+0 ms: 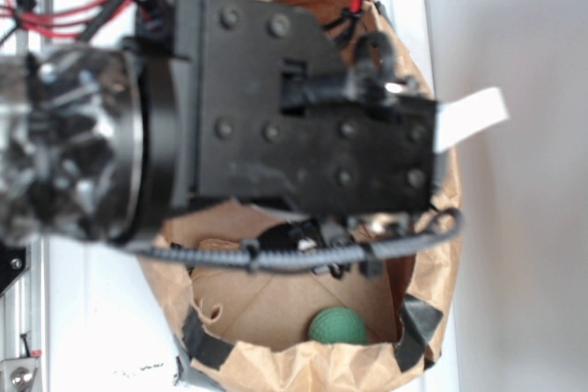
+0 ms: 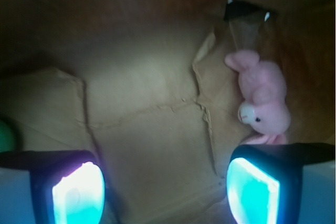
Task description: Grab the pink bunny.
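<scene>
In the wrist view the pink bunny [image 2: 261, 97] lies on the brown paper floor of the bag at the right, its white muzzle and dark eye turned toward me, its ears partly hidden behind my right finger. My gripper [image 2: 165, 190] is open, with only bare paper between its glowing pads [image 2: 79, 195]. The bunny sits just beyond and above the right pad, apart from it. In the exterior view the black arm [image 1: 303, 117] reaches down into the brown paper bag [image 1: 276, 355] and hides the bunny.
A green textured ball [image 1: 337, 327] rests at the bag's near wall; its edge [image 2: 5, 135] peeks in at the far left of the wrist view. Crumpled bag walls ring the gripper. A black tape patch [image 2: 242, 10] marks the far wall.
</scene>
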Controlling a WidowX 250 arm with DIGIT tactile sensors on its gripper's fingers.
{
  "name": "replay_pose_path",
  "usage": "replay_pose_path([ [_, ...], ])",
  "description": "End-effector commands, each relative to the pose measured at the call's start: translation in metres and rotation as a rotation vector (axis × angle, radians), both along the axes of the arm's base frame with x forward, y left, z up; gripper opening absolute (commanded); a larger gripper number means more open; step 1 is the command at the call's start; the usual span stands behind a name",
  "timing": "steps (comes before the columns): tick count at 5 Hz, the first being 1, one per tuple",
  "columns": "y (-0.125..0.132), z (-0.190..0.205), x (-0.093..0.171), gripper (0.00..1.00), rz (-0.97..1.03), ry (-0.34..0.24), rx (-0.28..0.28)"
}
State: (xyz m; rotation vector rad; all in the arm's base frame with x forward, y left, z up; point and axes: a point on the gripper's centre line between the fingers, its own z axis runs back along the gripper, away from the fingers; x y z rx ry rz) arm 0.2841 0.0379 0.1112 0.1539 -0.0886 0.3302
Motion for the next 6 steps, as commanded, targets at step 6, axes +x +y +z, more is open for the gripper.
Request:
replay_pose_path([
  [6,0.024,0.001,-0.004,1.00,-0.029,-0.077,0.021],
])
